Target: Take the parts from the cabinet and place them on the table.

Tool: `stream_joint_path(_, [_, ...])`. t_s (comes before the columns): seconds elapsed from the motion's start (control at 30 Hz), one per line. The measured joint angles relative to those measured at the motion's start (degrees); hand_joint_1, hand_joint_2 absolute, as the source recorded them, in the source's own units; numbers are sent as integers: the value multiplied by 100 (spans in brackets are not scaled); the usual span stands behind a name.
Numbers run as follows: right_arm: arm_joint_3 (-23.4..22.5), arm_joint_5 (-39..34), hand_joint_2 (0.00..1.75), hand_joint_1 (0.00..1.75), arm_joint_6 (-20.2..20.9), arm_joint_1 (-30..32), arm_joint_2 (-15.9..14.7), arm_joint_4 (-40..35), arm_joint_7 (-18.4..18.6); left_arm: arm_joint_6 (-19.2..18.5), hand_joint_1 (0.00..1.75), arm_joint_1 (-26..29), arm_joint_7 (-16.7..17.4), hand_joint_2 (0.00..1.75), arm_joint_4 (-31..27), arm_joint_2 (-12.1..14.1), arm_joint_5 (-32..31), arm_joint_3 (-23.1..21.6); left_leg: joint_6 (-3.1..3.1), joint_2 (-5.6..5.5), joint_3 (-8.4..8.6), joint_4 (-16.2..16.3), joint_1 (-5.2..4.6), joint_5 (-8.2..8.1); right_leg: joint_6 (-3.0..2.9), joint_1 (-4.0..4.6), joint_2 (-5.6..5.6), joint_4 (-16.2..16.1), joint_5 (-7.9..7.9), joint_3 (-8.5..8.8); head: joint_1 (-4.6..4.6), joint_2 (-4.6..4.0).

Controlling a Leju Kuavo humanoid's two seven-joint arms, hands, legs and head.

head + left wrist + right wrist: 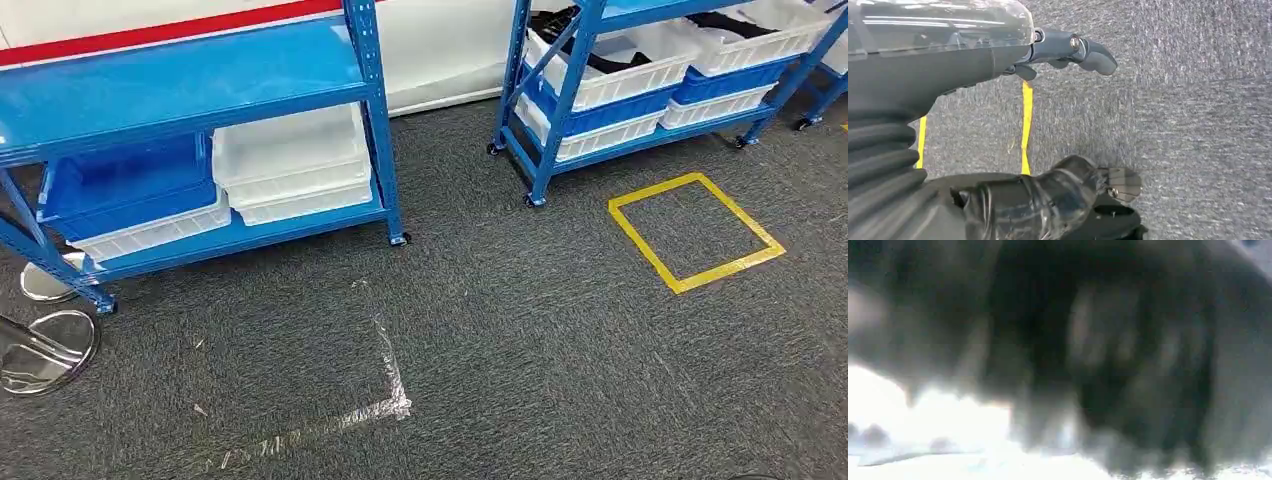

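Even bright light; right wrist view blurred (perhaps overexposed).

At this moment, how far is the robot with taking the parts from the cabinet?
No table shows. Dark parts lie in white bins on the right blue rack. The left hand hangs over grey carpet, holding nothing. The right wrist view is too blurred to judge. This fits walking to fetch parts, or returning after a delivery.
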Motion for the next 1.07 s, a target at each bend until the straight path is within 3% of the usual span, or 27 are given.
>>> stream_joint_path(0.03, [-22, -55, 175, 0, -37, 1, -2, 0, 50, -11, 0, 0, 0, 0, -2, 4, 0, 0, -6, 9, -211, 431, 2, -165, -17, 16, -24, 1, -6, 2, 2, 0])
stream_joint_path(0.07, [-44, -107, 175, 0, -83, 2, -4, 0, 100, -24, 0, 7, 0, 0, -2, 9, 2, 0, -32, 12, -350, 706, 10, -221, -68, 32, -52, 2, -13, 6, 2, 0])
stream_joint_path(0.1, [-59, -177, 175, 0, -118, 2, -7, 0, 122, -31, 0, 16, 0, 0, -2, 20, 4, 0, -48, 13, -374, 745, 21, -144, -79, 44, -62, 2, -20, 18, 2, 0])
stream_joint_path(0.17, [-92, -304, 175, 0, -153, -3, -11, 0, 122, -33, 0, 18, -4, 0, -2, 48, 11, 0, -58, 22, -63, 94, 35, 296, -96, 61, -65, 2, -32, 47, 2, 0])
stream_joint_path(0.2, [-111, -354, 175, 0, -181, -10, -11, 0, 122, -35, 0, 13, -11, 0, -2, 57, 15, 0, -53, 39, 202, -436, 39, 556, -103, 66, -65, 2, -42, 68, 2, 0])
stream_joint_path(0.23, [-144, -382, 175, 0, -199, -10, -13, 0, 120, -41, 0, 8, -15, 0, -2, 59, 18, 0, -52, 65, 370, -833, 41, 599, -100, 76, -66, 1, -52, 76, 2, 0])
stream_joint_path(0.27, [-160, -396, 0, 0, -205, -18, -15, 0, 105, -44, 0, -3, -20, 0, -2, 61, 24, 0, -83, 62, 483, -994, 18, 507, -70, 131, -63, 31, -73, 58, 0, 0])
stream_joint_path(0.87, [-218, -468, 0, 0, -216, -8, -20, 0, -77, -46, 0, 7, -44, 0, -2, 116, 35, 0, -28, 45, 480, -967, 17, 529, -35, 131, -64, -63, -38, 96, 9, 0])
stream_joint_path(0.9, [-218, -468, 175, 0, -218, -8, -20, 0, -75, -46, 0, 7, -44, 175, -2, 116, 37, 0, -27, 45, 481, -968, 17, 529, -35, 131, -64, -63, -38, 96, 9, 0])
stream_joint_path(1.07, [-218, -494, 175, 0, -229, -8, -20, 0, -31, -63, 0, 8, -52, 175, -2, 118, 48, 0, -27, 45, 486, -971, 17, 529, -35, 133, -64, -63, -38, 98, 9, 0])
